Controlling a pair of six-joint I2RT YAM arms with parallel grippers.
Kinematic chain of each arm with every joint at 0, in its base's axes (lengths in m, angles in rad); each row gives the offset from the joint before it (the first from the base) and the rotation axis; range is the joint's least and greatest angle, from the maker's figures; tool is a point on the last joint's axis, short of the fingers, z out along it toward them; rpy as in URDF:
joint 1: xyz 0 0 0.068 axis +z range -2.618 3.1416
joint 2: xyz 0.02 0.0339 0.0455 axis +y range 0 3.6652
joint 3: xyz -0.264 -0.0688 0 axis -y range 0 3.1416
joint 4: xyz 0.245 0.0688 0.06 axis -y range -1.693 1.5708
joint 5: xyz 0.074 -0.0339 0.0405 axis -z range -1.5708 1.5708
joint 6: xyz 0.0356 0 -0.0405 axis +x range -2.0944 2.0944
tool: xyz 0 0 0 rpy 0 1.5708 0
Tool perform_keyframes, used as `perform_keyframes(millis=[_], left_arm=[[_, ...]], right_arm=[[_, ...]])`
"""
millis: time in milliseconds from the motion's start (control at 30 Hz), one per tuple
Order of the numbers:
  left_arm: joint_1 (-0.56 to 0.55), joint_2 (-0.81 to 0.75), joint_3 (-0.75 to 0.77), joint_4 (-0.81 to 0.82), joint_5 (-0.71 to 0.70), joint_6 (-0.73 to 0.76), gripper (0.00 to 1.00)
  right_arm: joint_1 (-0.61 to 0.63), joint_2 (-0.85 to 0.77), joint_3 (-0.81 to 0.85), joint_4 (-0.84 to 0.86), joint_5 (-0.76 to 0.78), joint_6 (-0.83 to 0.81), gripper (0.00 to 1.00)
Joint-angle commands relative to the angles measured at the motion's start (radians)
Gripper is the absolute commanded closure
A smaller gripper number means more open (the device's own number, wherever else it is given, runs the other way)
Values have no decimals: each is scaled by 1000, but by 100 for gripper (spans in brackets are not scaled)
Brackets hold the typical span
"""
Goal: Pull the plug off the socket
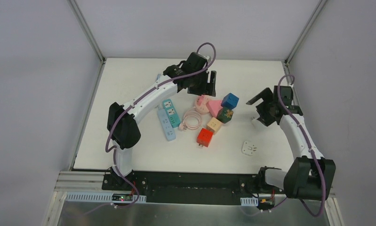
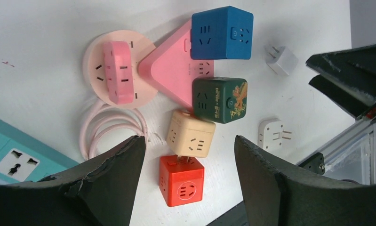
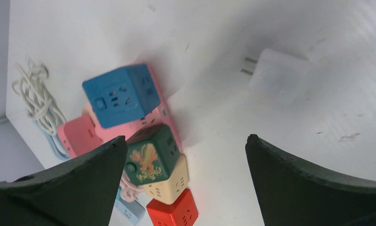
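Note:
A beige cube plug sits with its prongs in the red cube socket; the pair also shows in the top view, red and beige. A dark green cube, a blue cube and a pink triangular socket are clustered behind them. My left gripper is open and empty, hovering above the cluster. My right gripper is open and empty, to the right of the cluster. The right wrist view shows the red cube and the beige cube.
A pink round socket with a coiled pink cable lies left of the cubes. A teal strip and a light blue strip lie further left. A white adapter and a white plug lie at the right.

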Motion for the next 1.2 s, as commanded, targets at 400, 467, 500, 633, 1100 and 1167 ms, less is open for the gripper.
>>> perform_keyframes(millis=[400,467,500,633,1100,1167], left_arm=[[16,2,-32,-11,84,-132,32],[15,16,-30,-3,104,-142,32],[15,24,-29,-2,118,-143,32],[16,47,-18,0,129,-144,32],[15,120,-32,69,-12,-234,31],[15,134,-28,72,-34,-251,32]], right_arm=[[387,185,109,19,45,-16,1],[397,208,113,21,43,-17,5],[400,221,116,20,46,-16,7],[409,274,124,17,66,-30,16],[474,404,228,148,37,-4,53],[477,420,250,133,59,-26,53]])
